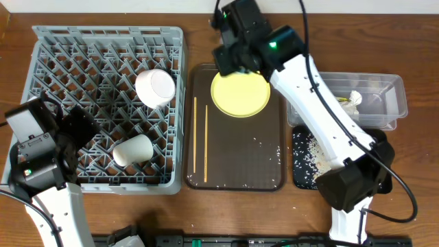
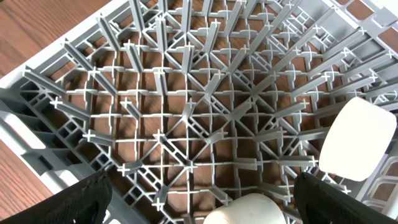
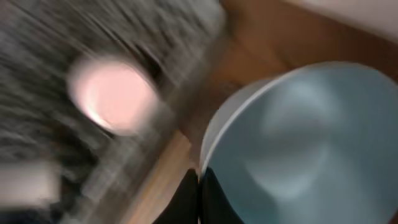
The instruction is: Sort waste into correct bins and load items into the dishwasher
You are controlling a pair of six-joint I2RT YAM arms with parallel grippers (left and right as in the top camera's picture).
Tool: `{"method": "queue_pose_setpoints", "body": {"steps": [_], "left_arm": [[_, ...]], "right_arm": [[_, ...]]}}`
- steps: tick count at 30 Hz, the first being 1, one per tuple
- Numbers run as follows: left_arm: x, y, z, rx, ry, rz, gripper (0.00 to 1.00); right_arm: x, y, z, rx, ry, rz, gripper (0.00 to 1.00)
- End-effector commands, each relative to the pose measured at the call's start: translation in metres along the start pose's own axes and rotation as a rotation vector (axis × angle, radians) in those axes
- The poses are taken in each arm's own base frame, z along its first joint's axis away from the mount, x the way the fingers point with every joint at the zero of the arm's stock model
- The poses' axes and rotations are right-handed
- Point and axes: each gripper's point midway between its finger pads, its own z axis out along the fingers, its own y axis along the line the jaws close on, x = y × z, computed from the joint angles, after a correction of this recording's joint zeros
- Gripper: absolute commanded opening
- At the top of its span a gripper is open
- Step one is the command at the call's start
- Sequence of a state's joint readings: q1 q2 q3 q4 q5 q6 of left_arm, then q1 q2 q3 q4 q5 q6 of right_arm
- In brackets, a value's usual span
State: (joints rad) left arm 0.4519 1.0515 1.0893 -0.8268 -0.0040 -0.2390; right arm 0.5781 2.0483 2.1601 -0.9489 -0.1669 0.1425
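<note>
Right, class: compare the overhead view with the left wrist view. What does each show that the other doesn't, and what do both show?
Overhead only: the yellow plate, chopsticks, brown tray, clear tub, black tray with crumbs, the left arm and right arm. Left wrist only: its own dark fingers at the bottom corners, spread wide. Both: the grey rack, white bowl and white cup.

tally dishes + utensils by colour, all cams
White: 2, the white bowl and the white cup, both in the rack
Yellow: 1, the yellow plate on the brown tray
Light blue: 1, the light-blue cup, blurred, right wrist view only
Wood: 2, the chopsticks on the brown tray
Total: 6
</note>
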Motion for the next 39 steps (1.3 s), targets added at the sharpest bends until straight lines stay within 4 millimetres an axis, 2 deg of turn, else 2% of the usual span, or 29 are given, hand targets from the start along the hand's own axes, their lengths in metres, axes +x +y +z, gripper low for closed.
{"method": "queue_pose_setpoints", "body": {"steps": [1, 2, 4, 5, 7, 10, 12, 15, 18, 21, 25, 27, 31, 36, 39], "left_arm": [[-0.006, 0.001, -0.003, -0.006, -0.018, -0.008, 0.94], [-0.006, 0.001, -0.003, -0.006, -0.018, -0.008, 0.94], [-0.006, 0.001, -0.003, -0.006, -0.018, -0.007, 0.95], [-0.006, 0.001, -0.003, -0.006, -0.018, -0.008, 0.95], [-0.006, 0.001, -0.003, -0.006, -0.018, -0.008, 0.94], [-0.006, 0.001, -0.003, -0.006, -0.018, -0.008, 0.94], [-0.006, 0.001, -0.003, -0.006, -0.018, -0.008, 0.95], [-0.006, 0.001, -0.003, -0.006, -0.018, -0.008, 0.95], [-0.006, 0.001, -0.003, -0.006, -0.018, -0.008, 0.95], [-0.006, 0.001, -0.003, -0.006, -0.018, -0.008, 0.94], [-0.006, 0.001, -0.003, -0.006, -0.018, -0.008, 0.94], [-0.006, 0.001, -0.003, -0.006, -0.018, -0.008, 0.94], [-0.006, 0.001, -0.003, -0.006, -0.018, -0.008, 0.95], [-0.006, 0.001, -0.003, -0.006, -0.018, -0.008, 0.95], [-0.006, 0.001, -0.003, -0.006, -0.018, -0.007, 0.94]], "right_arm": [[-0.027, 0.066, -0.005, -0.441, -0.070, 0.053, 0.01], [-0.051, 0.084, -0.018, -0.578, -0.153, 0.067, 0.01], [-0.080, 0.100, -0.028, -0.704, -0.253, 0.084, 0.01], [-0.093, 0.107, -0.030, -0.758, -0.296, 0.099, 0.01], [-0.103, 0.115, -0.026, -0.813, -0.334, 0.125, 0.01], [-0.108, 0.134, -0.006, -0.911, -0.373, 0.126, 0.01], [-0.102, 0.144, 0.013, -0.973, -0.371, 0.129, 0.01], [-0.093, 0.149, 0.048, -1.041, -0.372, 0.172, 0.01], [-0.087, 0.145, 0.074, -1.124, -0.433, 0.236, 0.01], [-0.081, 0.132, 0.098, -1.166, -0.524, 0.316, 0.01], [-0.062, 0.110, 0.146, -1.114, -0.520, 0.437, 0.01], [-0.055, 0.104, 0.161, -1.090, -0.499, 0.459, 0.01], [-0.053, 0.094, 0.168, -1.055, -0.518, 0.427, 0.01], [-0.060, 0.074, 0.162, -1.050, -0.524, 0.429, 0.03], [-0.056, 0.065, 0.159, -1.071, -0.481, 0.420, 0.09]]}}
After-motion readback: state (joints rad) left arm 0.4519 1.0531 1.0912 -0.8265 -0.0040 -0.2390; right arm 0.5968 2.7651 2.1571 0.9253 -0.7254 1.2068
